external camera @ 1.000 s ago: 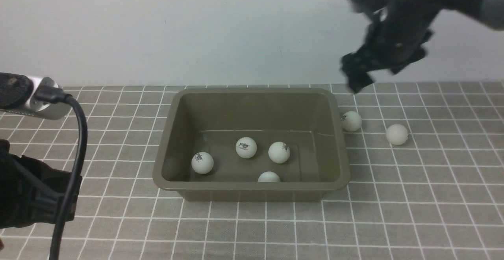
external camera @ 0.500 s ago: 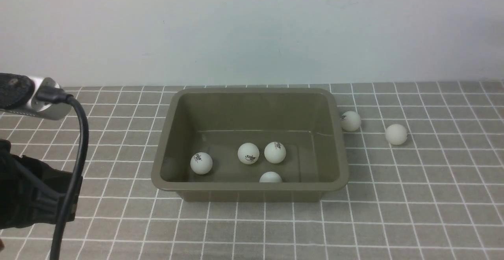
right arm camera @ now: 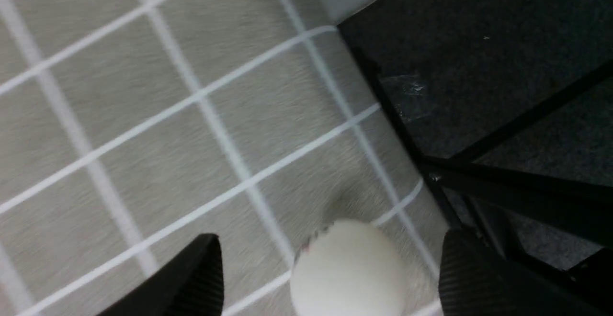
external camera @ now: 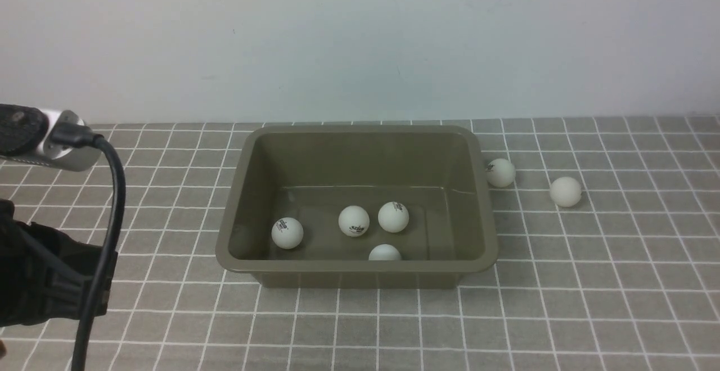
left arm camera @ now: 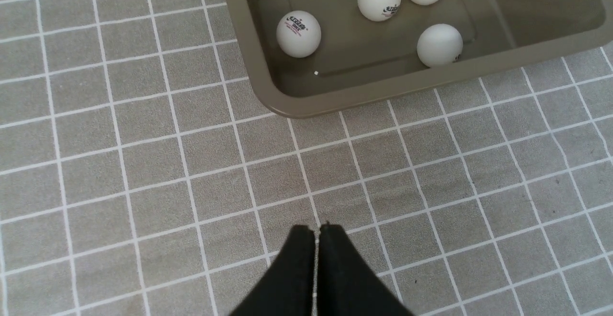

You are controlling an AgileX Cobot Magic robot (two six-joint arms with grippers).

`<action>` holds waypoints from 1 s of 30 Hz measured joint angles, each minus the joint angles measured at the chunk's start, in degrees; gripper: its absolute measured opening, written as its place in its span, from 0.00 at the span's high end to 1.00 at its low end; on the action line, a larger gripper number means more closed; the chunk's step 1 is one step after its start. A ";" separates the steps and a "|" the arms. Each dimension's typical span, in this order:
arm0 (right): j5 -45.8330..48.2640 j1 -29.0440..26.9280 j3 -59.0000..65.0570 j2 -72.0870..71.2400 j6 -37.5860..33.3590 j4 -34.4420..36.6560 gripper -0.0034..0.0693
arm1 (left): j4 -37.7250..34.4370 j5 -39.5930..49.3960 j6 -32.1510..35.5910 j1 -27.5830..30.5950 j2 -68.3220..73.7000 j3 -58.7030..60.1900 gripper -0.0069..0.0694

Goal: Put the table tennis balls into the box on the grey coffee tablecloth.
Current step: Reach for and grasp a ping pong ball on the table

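Olive-grey plastic box (external camera: 360,130) on grey gridded tablecloth (external camera: 562,315); four white table tennis balls (external camera: 354,221) inside, centre one turned since; two loose balls (external camera: 500,172) at its 3 o'clock; right arm gone from front view; wrist views only: right jaws spread astride another ball (right arm camera: 349,277); left jaws pressed together.

Your left tool (left arm camera: 316,239) hangs at the near left with its jaws pressed together; your right tool (right arm camera: 330,258) holds its jaws wide apart.
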 joint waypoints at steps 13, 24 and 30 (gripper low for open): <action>-1.69 -0.45 -0.51 5.36 0.02 0.87 0.26 | -2.12 0.47 0.00 0.00 0.00 0.00 0.92; 10.23 0.30 -4.38 5.31 -1.58 8.03 0.39 | -2.27 0.42 0.17 0.00 0.00 0.00 0.92; 14.32 3.39 -10.40 3.73 -3.89 12.84 0.24 | -2.27 -1.26 1.02 0.00 0.00 0.00 0.92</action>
